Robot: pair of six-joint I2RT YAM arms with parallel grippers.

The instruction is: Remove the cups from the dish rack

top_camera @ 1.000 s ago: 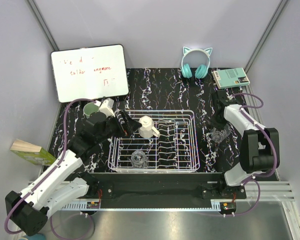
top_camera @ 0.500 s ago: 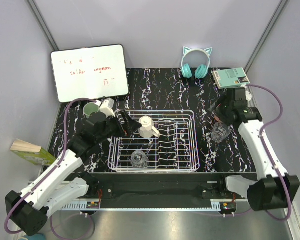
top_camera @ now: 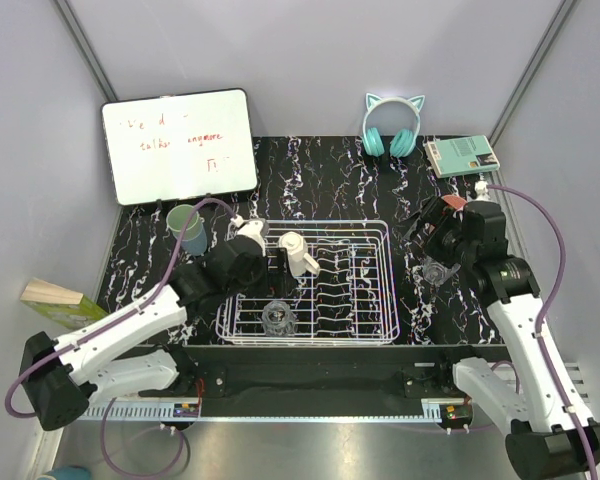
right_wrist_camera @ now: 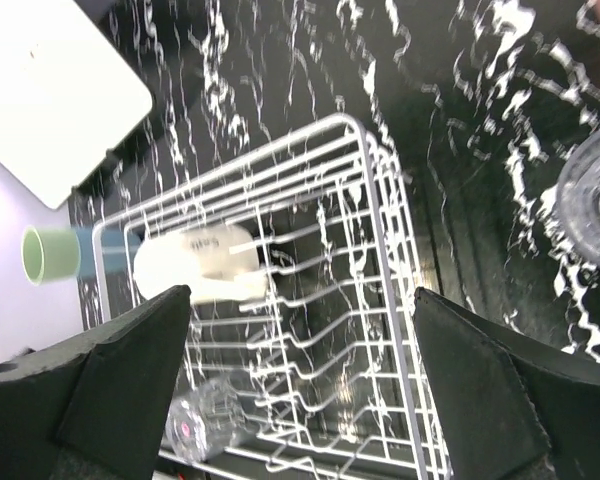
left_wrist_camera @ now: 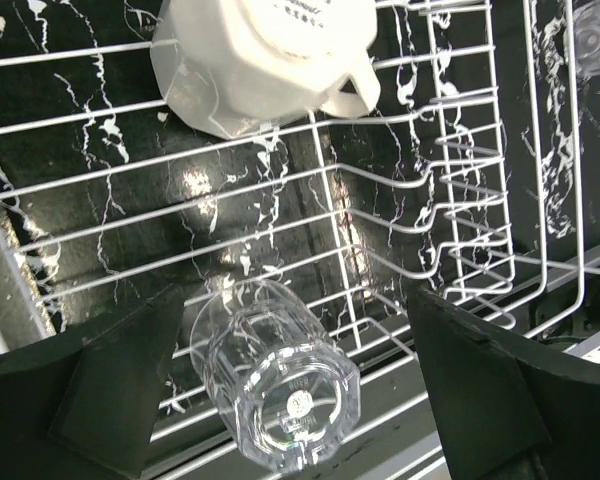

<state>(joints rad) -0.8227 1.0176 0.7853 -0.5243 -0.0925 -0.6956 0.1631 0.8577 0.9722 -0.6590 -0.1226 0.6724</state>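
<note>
The white wire dish rack (top_camera: pixel 360 222) sits mid-table. A cream handled mug (top_camera: pixel 298 255) stands upside down at the rack's back left, and a clear glass (top_camera: pixel 276 317) stands upside down near its front left. My left gripper (top_camera: pixel 280 280) hangs open over the rack. In the left wrist view that glass (left_wrist_camera: pixel 275 385) shows between the wide-apart fingers (left_wrist_camera: pixel 110 390), untouched, with the mug (left_wrist_camera: pixel 270 60) beyond. My right gripper (top_camera: pixel 422 228) is open and empty by the rack's right end. A second clear glass (top_camera: pixel 438 270) stands on the table under it. A green-and-blue cup stack (top_camera: pixel 187 228) stands left of the rack.
A whiteboard (top_camera: pixel 180 145) leans at the back left. Teal cat-ear headphones (top_camera: pixel 392 128) and a teal book (top_camera: pixel 462 155) lie at the back right. A small book (top_camera: pixel 62 303) sits off the table's left edge. Walls close in on three sides.
My left gripper has come lower over the rack. My right gripper has opened, let go of the glass on the table and lifted toward the rack.
</note>
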